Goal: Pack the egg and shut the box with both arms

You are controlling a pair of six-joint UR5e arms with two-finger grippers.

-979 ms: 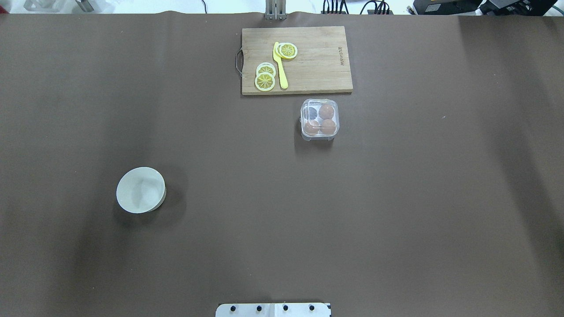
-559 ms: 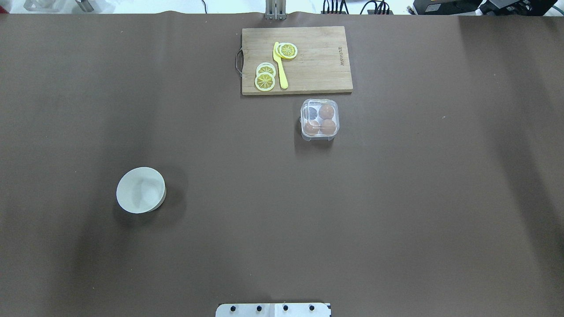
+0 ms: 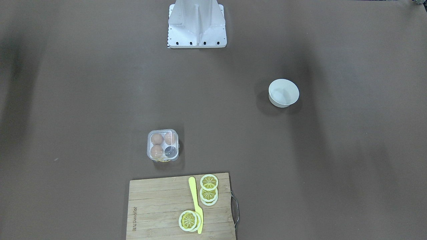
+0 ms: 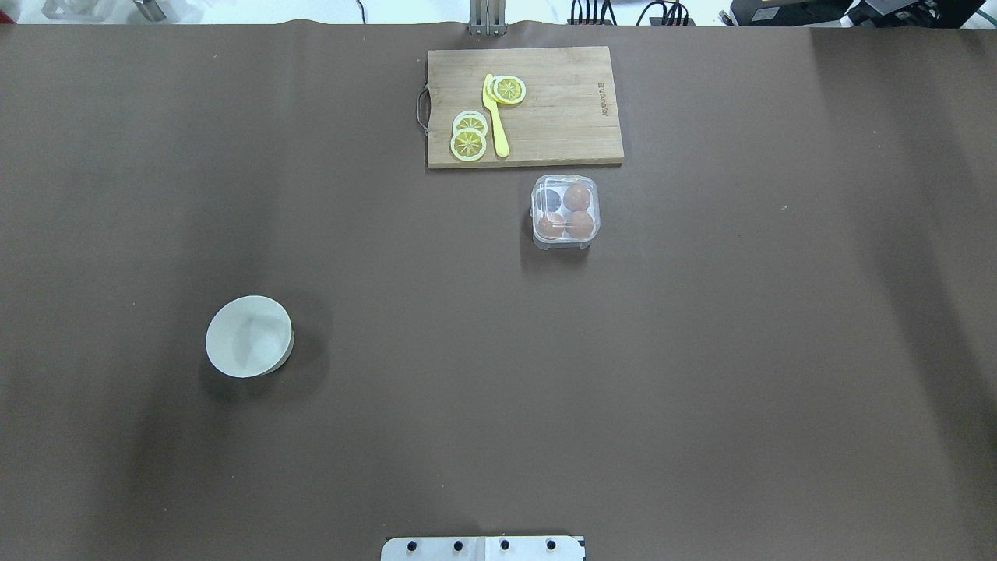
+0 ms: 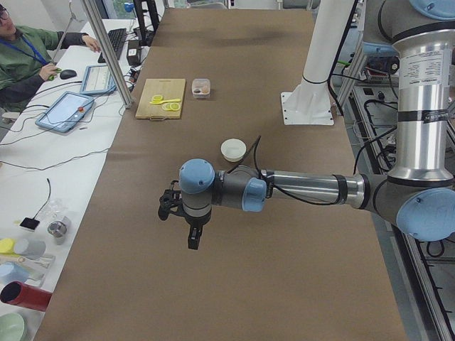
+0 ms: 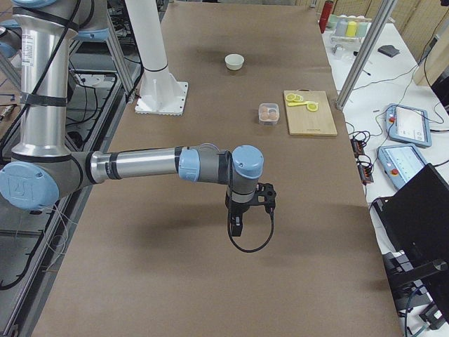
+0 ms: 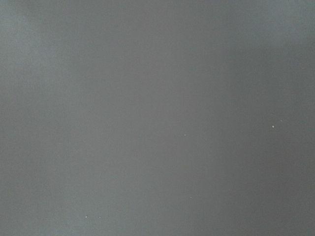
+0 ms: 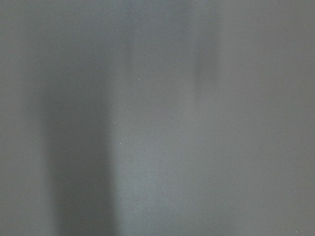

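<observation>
The clear-plastic box stands on the brown table just in front of the cutting board; it also shows in the front view. Three brown eggs fill three cells, one of them at the back right; the back-left cell is dark and empty. The clear lid seems to lie over the tray. My left gripper shows only in the left side view, and my right gripper only in the right side view. Both hang above bare table far from the box. I cannot tell whether they are open or shut.
A wooden cutting board with lemon slices and a yellow knife lies behind the box. A white bowl, with nothing showing inside, stands at the front left. The robot's base plate sits at the near edge. Both wrist views show only blurred table.
</observation>
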